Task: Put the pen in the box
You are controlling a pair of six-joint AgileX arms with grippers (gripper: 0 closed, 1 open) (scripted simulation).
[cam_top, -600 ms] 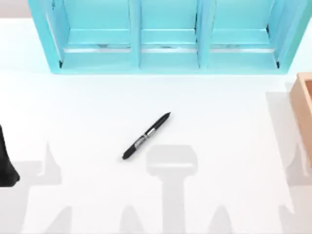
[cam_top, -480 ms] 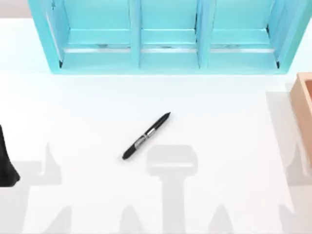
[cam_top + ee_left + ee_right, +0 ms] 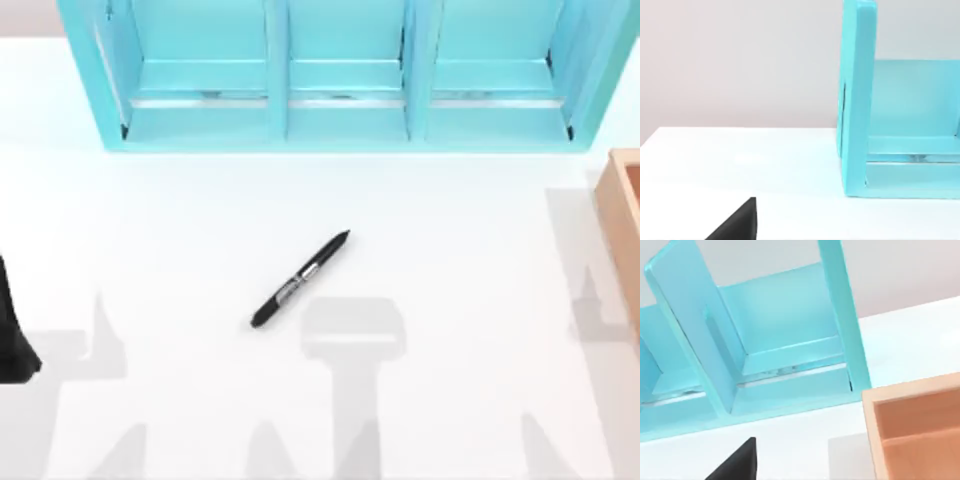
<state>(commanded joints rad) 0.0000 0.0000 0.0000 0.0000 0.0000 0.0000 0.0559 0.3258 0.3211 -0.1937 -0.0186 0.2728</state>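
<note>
Black and slim, the pen (image 3: 300, 279) lies flat near the middle of the tabletop (image 3: 470, 300), untouched, its long axis diagonal: pointed tip toward the turquoise shelf unit (image 3: 340, 80) along the far edge, blunt end toward the near-left corner. The box (image 3: 622, 215) sits at the right edge, well apart. My left arm (image 3: 12, 330) shows at the left edge; I cannot tell either gripper's state. Neither arm looks clearly nearer.
</note>
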